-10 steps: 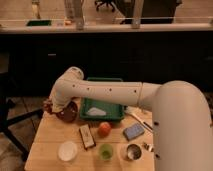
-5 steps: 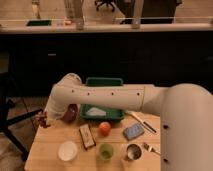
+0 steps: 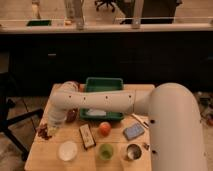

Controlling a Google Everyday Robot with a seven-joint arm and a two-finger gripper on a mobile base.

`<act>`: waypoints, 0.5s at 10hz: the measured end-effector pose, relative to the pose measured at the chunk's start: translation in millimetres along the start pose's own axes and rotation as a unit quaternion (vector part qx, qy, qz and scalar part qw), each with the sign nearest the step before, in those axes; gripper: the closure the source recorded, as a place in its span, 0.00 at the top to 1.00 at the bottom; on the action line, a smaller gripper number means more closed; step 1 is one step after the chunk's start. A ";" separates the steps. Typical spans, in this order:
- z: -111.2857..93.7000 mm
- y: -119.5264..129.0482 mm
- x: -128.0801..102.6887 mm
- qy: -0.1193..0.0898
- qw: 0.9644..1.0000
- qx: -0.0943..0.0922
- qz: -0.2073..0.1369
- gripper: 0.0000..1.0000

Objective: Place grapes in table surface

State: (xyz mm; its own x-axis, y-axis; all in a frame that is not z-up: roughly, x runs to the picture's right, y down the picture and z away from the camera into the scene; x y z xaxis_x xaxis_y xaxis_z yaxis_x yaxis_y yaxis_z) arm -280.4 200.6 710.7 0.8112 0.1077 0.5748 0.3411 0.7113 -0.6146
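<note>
The grapes [image 3: 43,132], a small dark reddish bunch, sit at the tip of my gripper [image 3: 47,131], low over the left edge of the tan wooden table surface [image 3: 50,159]. The gripper looks shut on them. I cannot tell whether the bunch touches the wood. My white arm reaches in from the right, crosses in front of the green tray and bends down to the left edge.
A green tray [image 3: 104,81] stands at the back middle. The dark red bowl [image 3: 72,116] is beside my forearm. An orange fruit [image 3: 104,128], a light tan box with dark edges [image 3: 87,136], a white bowl [image 3: 67,150], a green cup [image 3: 105,151], a metal cup [image 3: 132,151] and a blue packet [image 3: 133,131] fill the front.
My gripper has swung from the dark red bowl to the left edge of the table and moved lower, with the grapes moving along with it.
</note>
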 end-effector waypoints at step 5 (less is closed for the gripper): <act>-0.3 -0.6 0.9 0.000 1.000 0.001 0.001 0.46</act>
State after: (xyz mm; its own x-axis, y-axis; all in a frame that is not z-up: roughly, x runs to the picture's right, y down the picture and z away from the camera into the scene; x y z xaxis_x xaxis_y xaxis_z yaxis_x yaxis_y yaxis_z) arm -279.8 200.1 711.4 0.8119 0.1087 0.5736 0.3391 0.7120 -0.6149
